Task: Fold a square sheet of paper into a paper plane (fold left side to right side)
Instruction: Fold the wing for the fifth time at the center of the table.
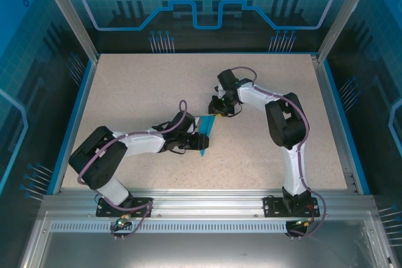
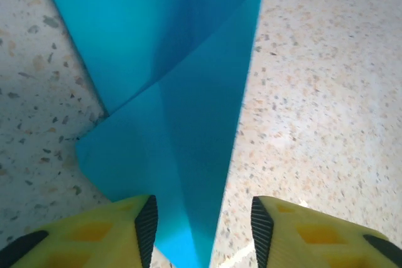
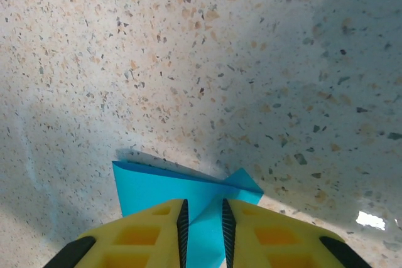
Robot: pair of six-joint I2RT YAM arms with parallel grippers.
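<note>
Paper plane (image 3: 157,186) between right fingers (image 3: 151,233) (creased, cyan)

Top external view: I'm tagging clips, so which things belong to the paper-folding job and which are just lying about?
Job: folded blue paper, left gripper open around its tip, right gripper slightly open around its edge.
Just there: speckled table, aluminium frame.

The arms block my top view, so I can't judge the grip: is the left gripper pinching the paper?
Observer: No. The left gripper is open; the tip of the paper lies between its jaws, with bare table showing beside one pad.
Operator: And the right gripper?
Observer: The right gripper is slightly open around the paper near a corner.
Operator: Any folds made?
Observer: Yes, the left wrist view shows a slanted fold edge across the paper.
</note>
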